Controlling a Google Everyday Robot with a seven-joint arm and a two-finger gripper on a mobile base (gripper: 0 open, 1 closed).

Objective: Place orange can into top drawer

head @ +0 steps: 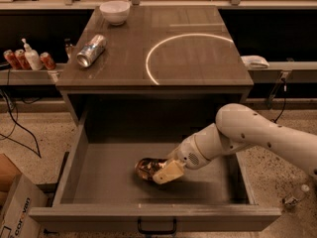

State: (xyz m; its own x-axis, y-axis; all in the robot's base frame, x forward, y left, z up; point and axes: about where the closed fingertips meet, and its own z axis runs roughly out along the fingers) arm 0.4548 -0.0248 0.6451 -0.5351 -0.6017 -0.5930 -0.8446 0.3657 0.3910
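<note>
The top drawer [104,185] is pulled wide open below the tabletop, with a black handle [156,229] on its front panel. The orange can [147,167] lies on its side on the drawer floor, near the middle. My gripper [163,172] reaches down into the drawer from the right on a white arm [247,133]. It is opening at the can's right end, and a cream finger [169,171] covers part of it.
A silver can [91,50] lies on the tabletop's left side, with a white bowl [115,12] behind it. Red cans [15,58] and a pump bottle [31,57] stand on the left shelf. A cardboard box [12,207] sits on the floor at the lower left.
</note>
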